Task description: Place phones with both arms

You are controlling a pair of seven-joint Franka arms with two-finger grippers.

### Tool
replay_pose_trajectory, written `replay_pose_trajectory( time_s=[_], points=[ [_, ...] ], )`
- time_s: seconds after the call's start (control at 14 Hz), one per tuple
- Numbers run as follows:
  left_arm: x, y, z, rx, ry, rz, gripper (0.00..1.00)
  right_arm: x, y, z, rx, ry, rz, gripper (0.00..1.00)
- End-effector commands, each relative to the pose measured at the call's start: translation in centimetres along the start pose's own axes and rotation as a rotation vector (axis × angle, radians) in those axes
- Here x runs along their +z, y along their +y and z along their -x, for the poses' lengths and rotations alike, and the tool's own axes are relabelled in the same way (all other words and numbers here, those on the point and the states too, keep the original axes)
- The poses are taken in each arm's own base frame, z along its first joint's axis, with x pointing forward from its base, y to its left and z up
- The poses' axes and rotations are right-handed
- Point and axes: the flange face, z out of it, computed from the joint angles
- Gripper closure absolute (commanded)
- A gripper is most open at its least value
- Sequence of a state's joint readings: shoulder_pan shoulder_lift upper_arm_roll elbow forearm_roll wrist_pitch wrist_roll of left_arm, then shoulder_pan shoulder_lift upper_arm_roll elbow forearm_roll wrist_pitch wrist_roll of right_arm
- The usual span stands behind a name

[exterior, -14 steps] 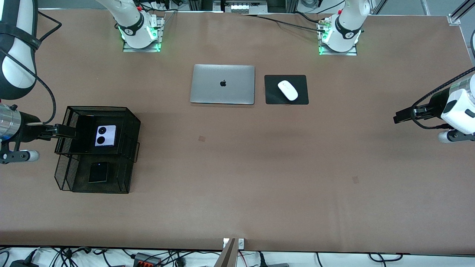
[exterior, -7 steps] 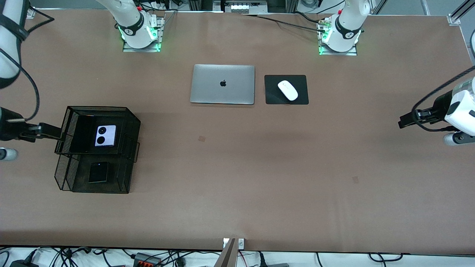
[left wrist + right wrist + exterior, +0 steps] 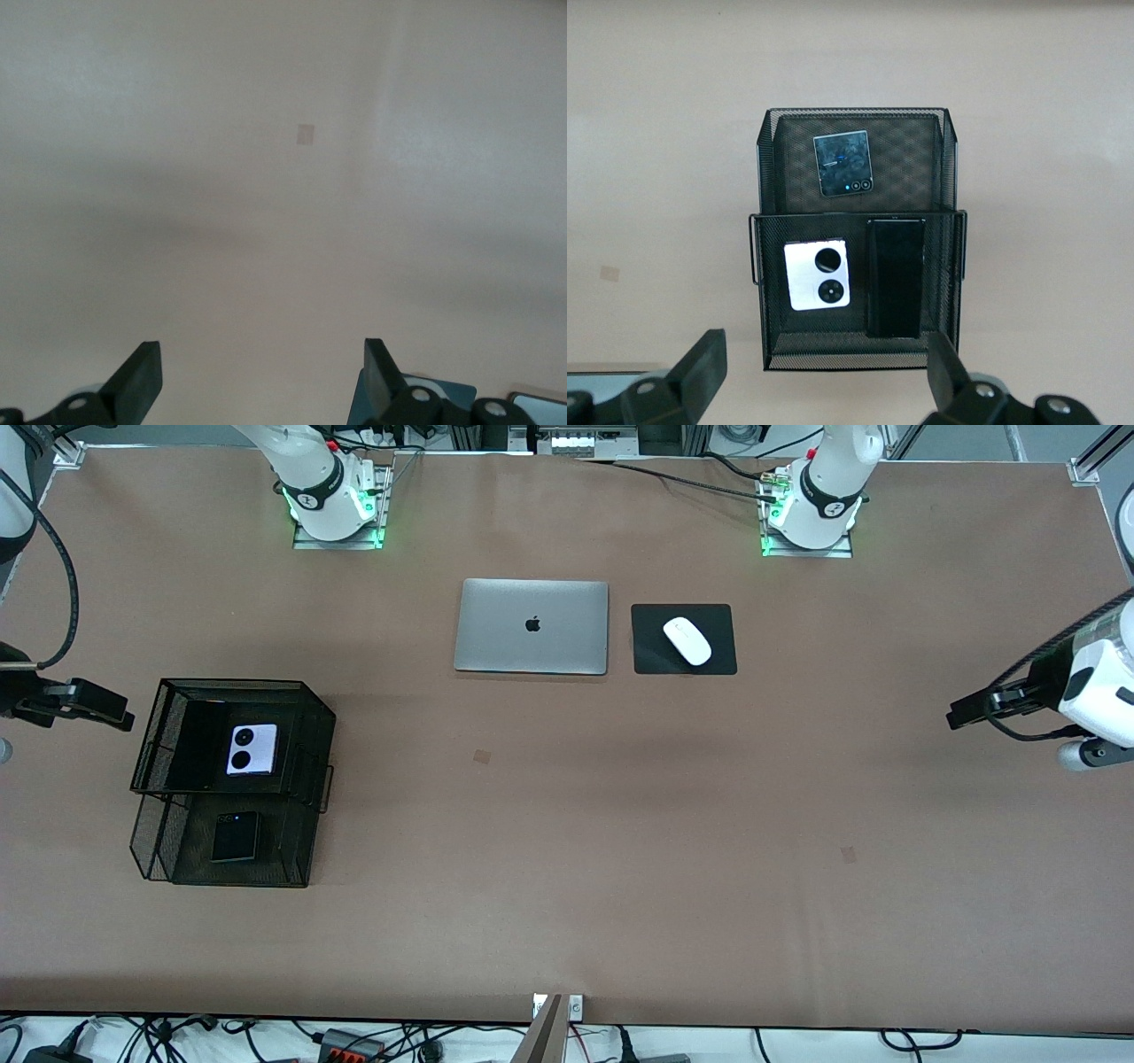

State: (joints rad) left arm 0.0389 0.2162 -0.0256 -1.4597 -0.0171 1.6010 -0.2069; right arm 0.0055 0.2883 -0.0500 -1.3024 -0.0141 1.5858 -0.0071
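Both tools spread and empty, right tool (image 3: 120,717) over the mesh rack and left tool (image 3: 957,716) over bare brown table (image 3: 567,850).

A two-tier mesh rack (image 3: 310,717) sits toward the right arm's end of the table (image 3: 567,886). The lensed phone (image 3: 252,749) lies on the upper tier, with a slab phone (image 3: 896,276) beside it, hard to make out from the front. A third phone (image 3: 235,836) lies on the lower tier, nearer the front camera. Near the bases, mid-table, a laptop (image 3: 532,626) lies beside a pad (image 3: 651,655), the mouse (image 3: 687,640) on it. The right gripper (image 3: 113,715) hangs over the rack; the left gripper (image 3: 959,716) is over the other end.
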Motion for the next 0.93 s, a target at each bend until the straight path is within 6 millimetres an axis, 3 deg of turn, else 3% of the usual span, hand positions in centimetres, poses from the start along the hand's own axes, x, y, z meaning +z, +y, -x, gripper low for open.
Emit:
replay_pose_trajectory(
  time_s=[0.0, 0.5, 0.86],
  points=[
    [-0.2, 0.0, 1.1, 0.025, -0.014, 0.016, 0.00, 0.0, 0.1, 1.0, 0.009, -0.017, 0.011, 0.00],
    [-0.2, 0.0, 1.3, 0.030, -0.025, 0.017, 0.00, 1.9, -0.1, 6.7, -0.004, 0.016, 0.006, 0.00],
    [-0.3, 0.1, 1.3, 0.031, -0.024, 0.019, 0.00, 0.7, -0.3, 6.7, -0.028, 0.031, 0.009, 0.00]
  ],
)
